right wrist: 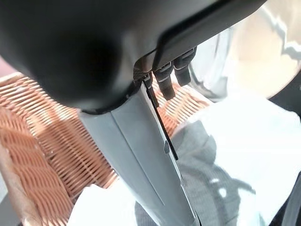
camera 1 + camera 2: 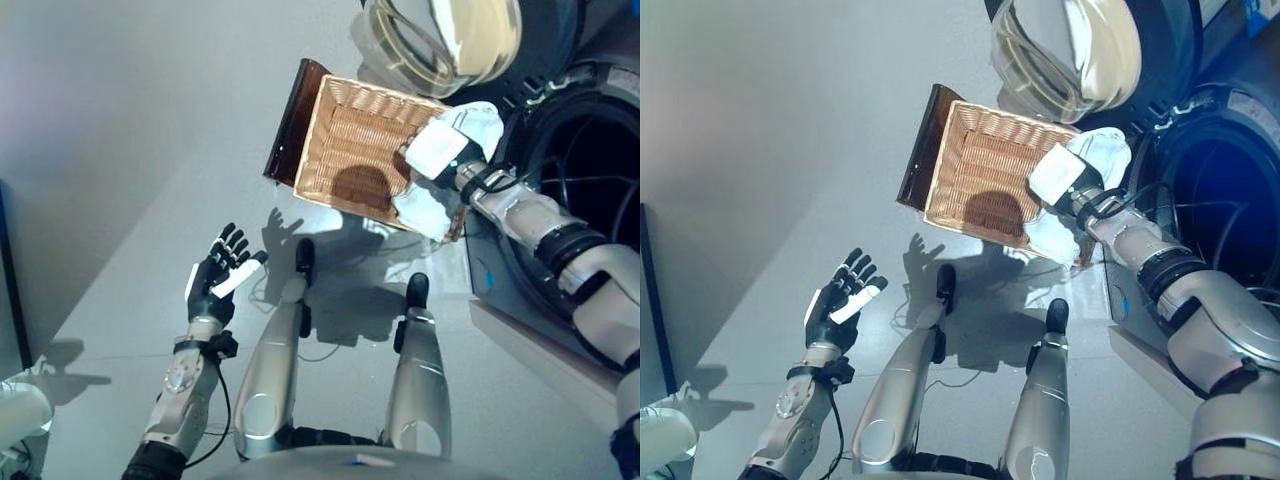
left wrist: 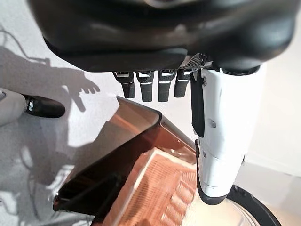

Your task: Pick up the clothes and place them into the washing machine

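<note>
right hand [image 2: 440, 148] is sitting right over the white clothes [image 2: 425, 208], which are draped over the near-right corner of the wicker basket [image 2: 350, 140], beside the washing machine drum opening [image 2: 585, 170]. in the right wrist view its fingers are reaching toward the cloth, but i cannot tell whether they are gripping it. left hand [image 2: 215, 280] is hanging released, fingers spread, well apart from the basket. the right arm is clearly nearer. the cloth's long axis is running along the basket's right rim, toward the drum on the robot's right. door [image 2: 440, 40] is standing open above.
</note>
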Robot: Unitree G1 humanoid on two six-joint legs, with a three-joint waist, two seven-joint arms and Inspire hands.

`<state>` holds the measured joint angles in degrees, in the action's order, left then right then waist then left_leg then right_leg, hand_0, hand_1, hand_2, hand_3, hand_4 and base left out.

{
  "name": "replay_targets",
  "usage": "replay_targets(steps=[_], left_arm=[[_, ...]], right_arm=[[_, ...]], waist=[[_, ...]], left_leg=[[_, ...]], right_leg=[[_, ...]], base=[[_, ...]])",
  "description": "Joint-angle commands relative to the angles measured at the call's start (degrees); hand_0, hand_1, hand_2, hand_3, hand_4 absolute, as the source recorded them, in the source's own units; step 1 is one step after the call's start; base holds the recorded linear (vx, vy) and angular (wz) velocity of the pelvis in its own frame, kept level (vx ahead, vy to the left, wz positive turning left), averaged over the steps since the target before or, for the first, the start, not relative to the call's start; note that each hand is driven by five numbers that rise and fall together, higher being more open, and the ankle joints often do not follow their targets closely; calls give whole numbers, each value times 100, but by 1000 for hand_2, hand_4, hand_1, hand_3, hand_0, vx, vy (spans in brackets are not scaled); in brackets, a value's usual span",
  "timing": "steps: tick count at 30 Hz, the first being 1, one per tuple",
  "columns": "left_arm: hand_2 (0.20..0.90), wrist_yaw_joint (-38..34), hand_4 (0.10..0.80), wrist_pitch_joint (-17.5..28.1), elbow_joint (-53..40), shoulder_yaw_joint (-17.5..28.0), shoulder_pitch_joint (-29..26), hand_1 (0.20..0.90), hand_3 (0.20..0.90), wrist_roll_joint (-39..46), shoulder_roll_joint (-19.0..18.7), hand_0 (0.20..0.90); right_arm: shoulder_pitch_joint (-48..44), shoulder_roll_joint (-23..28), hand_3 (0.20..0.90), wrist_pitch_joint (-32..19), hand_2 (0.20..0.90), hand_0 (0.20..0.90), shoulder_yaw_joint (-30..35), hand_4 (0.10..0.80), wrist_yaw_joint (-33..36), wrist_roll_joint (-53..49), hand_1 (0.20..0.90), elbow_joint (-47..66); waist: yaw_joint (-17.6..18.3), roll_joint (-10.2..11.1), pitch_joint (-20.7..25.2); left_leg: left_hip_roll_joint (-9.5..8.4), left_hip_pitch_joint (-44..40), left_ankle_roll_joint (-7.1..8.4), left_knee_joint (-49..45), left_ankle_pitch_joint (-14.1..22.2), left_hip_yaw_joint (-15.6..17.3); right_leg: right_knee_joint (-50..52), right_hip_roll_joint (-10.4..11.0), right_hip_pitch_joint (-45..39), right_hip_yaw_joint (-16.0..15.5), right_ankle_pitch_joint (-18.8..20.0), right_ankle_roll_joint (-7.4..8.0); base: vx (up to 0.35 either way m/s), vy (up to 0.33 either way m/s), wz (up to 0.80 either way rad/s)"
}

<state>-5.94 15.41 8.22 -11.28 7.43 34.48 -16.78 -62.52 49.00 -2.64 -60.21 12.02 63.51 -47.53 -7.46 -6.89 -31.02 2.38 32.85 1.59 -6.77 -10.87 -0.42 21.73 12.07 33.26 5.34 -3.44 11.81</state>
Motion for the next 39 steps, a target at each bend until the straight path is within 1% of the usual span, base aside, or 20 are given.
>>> replay_targets(steps=[1, 10, 14, 25, 34, 35, 36, 38, 39], left_arm=[[900, -56, 800, 504, -771, 214, 118, 900, 900, -105, -305, 900], [900, -67, 800, 493, -786, 186, 42, 900, 900, -98, -209, 900], [900, -59, 800, 511, -854, 219, 40, 900, 900, -74, -239, 900], [900, -95, 800, 558, -1099, 216, 113, 900, 900, 7, -252, 900], [900, -160, 800, 597, -1193, 238, 69, 900, 900, 55, -243, 900], [900, -161, 800, 598, -1193, 239, 67, 900, 900, 55, -242, 900], [900, -183, 800, 609, -1181, 246, 40, 900, 900, 60, -248, 900], [900, -185, 800, 607, -1186, 254, 39, 900, 900, 59, -245, 900], [900, -186, 800, 613, -1187, 258, 41, 900, 900, 59, -244, 900]], right_arm=[[-604, 432, 900, 80, 900, 900, 70, 800, 52, -351, 900, 78], [-228, 489, 900, -124, 900, 900, 136, 800, -178, -772, 900, 49], [-139, 466, 900, -149, 900, 900, 162, 800, -224, -899, 900, -114], [-358, 450, 900, -49, 900, 900, 130, 800, -162, -1008, 900, -478], [-661, 408, 900, 82, 900, 900, 92, 800, -69, -1001, 900, -611], [-664, 408, 746, 82, 746, 746, 90, 690, -69, -1001, 746, -612], [-738, 394, 442, 128, 442, 442, 94, 473, -26, -996, 442, -632], [-798, 393, 200, 168, 200, 200, 78, 300, 21, -940, 200, -658], [-837, 401, 200, 189, 200, 200, 77, 300, 47, -908, 200, -636]], waist=[[-179, -51, 123], [-163, -65, 122], [-182, -97, 122], [-263, -238, 122], [-287, -258, 122], [-286, -257, 122], [-289, -252, 122], [-292, -242, 122], [-286, -238, 122]], left_leg=[[89, 254, 274, -428, 524, 202], [94, 445, 265, -382, 475, 175], [88, 515, 272, -331, 445, 170], [48, 911, 292, -256, 333, 92], [23, 1184, 302, -226, 272, 74], [23, 1187, 302, -227, 271, 74], [25, 1204, 305, -232, 266, 69], [26, 1214, 305, -234, 268, 74], [26, 1227, 304, -249, 271, 79]], right_leg=[[-447, -136, 201, -3, 334, -522], [-385, -140, 425, -53, 325, -538], [-392, -140, 532, -51, 345, -529], [-378, -150, 956, -104, 402, -536], [-353, -155, 1228, -120, 450, -534], [-351, -155, 1231, -120, 449, -534], [-339, -157, 1257, -113, 448, -539], [-321, -158, 1266, -107, 449, -539], [-308, -155, 1269, -108, 448, -540]], base=[[3, -8, 4], [2, -3, 4], [0, 0, 0], [-5, -1, 2], [-2, -1, 0], [0, 0, 0], [0, 0, 0], [0, 0, 0], [0, 0, 0]])
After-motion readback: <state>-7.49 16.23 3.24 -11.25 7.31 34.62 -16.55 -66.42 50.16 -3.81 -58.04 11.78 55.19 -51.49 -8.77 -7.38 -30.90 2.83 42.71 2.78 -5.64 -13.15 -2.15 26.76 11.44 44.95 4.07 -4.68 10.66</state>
